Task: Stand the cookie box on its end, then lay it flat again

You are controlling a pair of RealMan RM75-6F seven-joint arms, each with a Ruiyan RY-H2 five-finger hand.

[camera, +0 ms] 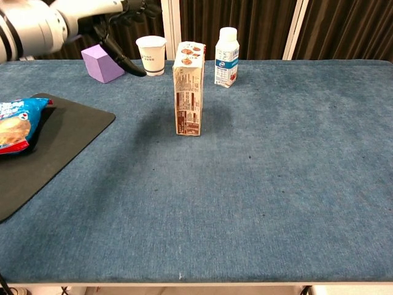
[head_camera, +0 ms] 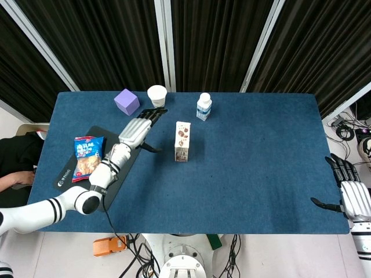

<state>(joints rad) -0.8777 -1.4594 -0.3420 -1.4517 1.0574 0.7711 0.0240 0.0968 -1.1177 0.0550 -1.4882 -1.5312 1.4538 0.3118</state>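
Seeing the cookie box (head_camera: 182,141) upright on end mid-table, long axis vertical, I have my left hand (head_camera: 137,128) empty with fingers spread, apart from it on its left and far nearer than the idle, open right hand (head_camera: 351,198)

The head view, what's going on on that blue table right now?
A two-armed robot is working with a tall brown-and-cream cardboard cookie box, which stands upright on its end on the blue table. The left hand hangs open beside the box, not touching it. The right hand is idle and open at the table's far right edge. Laying the box flat is not yet done.
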